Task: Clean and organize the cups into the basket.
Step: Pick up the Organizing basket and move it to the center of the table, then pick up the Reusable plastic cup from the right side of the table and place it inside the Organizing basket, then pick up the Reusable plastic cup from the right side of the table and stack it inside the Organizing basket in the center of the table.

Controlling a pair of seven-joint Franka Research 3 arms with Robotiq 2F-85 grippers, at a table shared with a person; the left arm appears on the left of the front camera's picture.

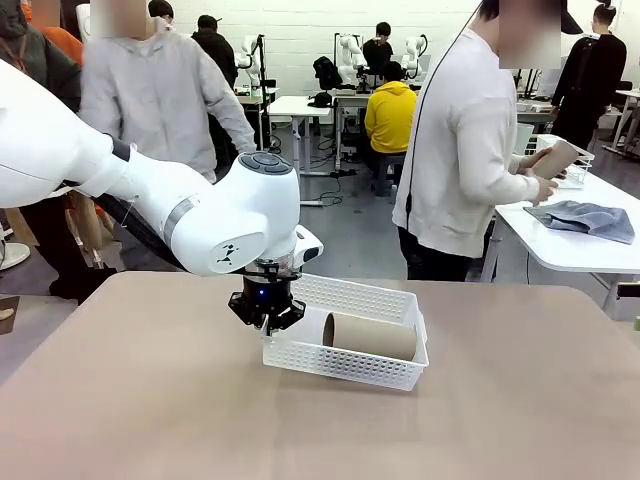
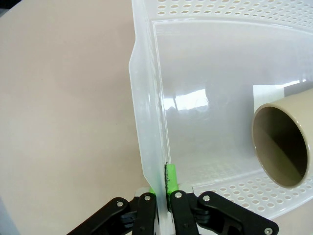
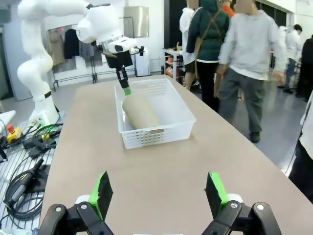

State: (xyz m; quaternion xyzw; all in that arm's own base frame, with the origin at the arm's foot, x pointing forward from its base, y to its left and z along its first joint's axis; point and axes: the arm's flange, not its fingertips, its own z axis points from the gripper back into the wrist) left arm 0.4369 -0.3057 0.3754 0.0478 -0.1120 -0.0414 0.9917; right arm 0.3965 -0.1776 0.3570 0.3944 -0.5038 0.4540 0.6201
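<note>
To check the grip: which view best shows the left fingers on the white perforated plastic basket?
Left wrist view: the fingers clamp the basket wall close up. Front view shows them small; right wrist view, far off.

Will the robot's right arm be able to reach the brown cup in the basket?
Probably yes. The right gripper is open and faces the open-topped basket across the table; the left gripper pinches only a side wall, away from the cup.
</note>
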